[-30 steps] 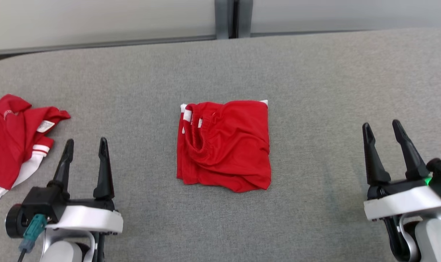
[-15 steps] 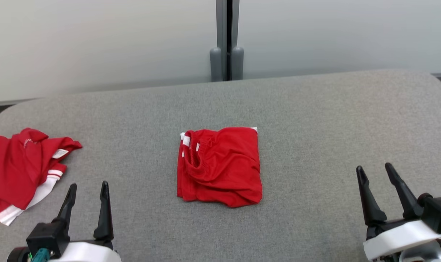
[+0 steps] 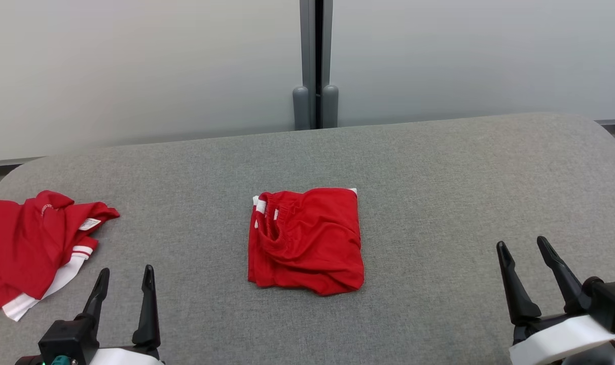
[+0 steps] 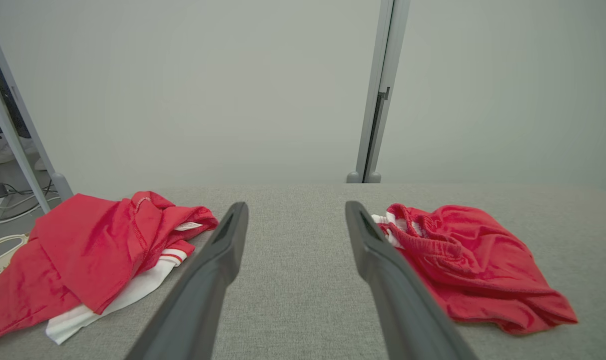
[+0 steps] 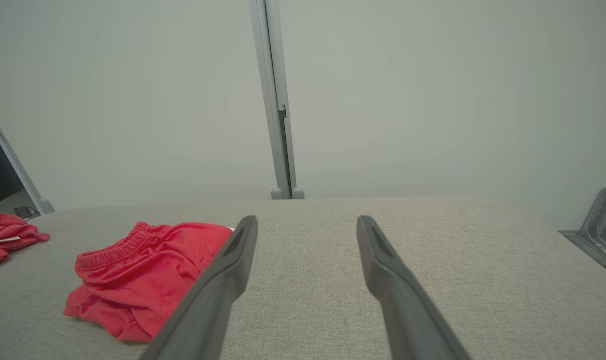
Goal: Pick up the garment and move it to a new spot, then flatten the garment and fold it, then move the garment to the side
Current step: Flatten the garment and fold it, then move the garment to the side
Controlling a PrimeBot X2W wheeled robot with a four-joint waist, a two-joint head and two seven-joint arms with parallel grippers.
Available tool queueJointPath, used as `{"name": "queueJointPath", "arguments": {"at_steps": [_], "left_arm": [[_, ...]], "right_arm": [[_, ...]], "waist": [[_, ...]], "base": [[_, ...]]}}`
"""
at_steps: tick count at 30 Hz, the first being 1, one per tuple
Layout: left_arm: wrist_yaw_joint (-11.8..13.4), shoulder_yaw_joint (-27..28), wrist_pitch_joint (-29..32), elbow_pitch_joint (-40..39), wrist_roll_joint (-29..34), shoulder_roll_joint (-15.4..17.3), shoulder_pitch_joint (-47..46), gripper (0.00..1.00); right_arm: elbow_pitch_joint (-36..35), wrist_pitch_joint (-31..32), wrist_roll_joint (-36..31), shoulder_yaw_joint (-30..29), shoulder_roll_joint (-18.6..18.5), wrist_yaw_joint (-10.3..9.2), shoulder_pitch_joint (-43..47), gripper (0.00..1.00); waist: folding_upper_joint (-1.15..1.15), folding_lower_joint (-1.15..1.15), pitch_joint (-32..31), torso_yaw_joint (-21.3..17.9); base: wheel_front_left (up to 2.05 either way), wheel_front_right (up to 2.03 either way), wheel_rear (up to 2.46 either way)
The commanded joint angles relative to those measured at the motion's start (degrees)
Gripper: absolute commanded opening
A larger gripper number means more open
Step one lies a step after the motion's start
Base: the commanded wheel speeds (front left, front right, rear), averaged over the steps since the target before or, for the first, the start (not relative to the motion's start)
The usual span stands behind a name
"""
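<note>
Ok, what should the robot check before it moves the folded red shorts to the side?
1. Folded red cloth shorts lie flat, mid-table: ok.
2. Left gripper open, holding nothing: ok.
3. Right gripper open, holding nothing: ok.
4. Room on the grey fabric table at the robot's right: ok.
5. Crumpled red and white garment at the left, apart from the shorts: ok.
6. Folds will hold when lifted: cannot tell.
</note>
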Motion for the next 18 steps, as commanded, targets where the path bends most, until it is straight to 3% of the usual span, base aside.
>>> {"name": "queueJointPath", "arguments": {"at_steps": [1,18], "left_arm": [[0.4,0.0,0.0,-0.3,0.2,0.4,0.4,1.0],[1.0,-0.7,0.3,-1.2,-0.1,0.1,-0.7,1.0]], "right_arm": [[-0.4,0.3,0.1,-0.2,-0.2,0.0,0.4,1.0],[-0.5,1.1,-0.3,-0.3,0.0,0.0,-0.4,1.0]], "waist": [[0.0,0.0,0.0,0.0],[0.0,0.0,0.4,1.3]], "base": [[0.0,0.0,0.0],[0.0,0.0,0.0]]}}
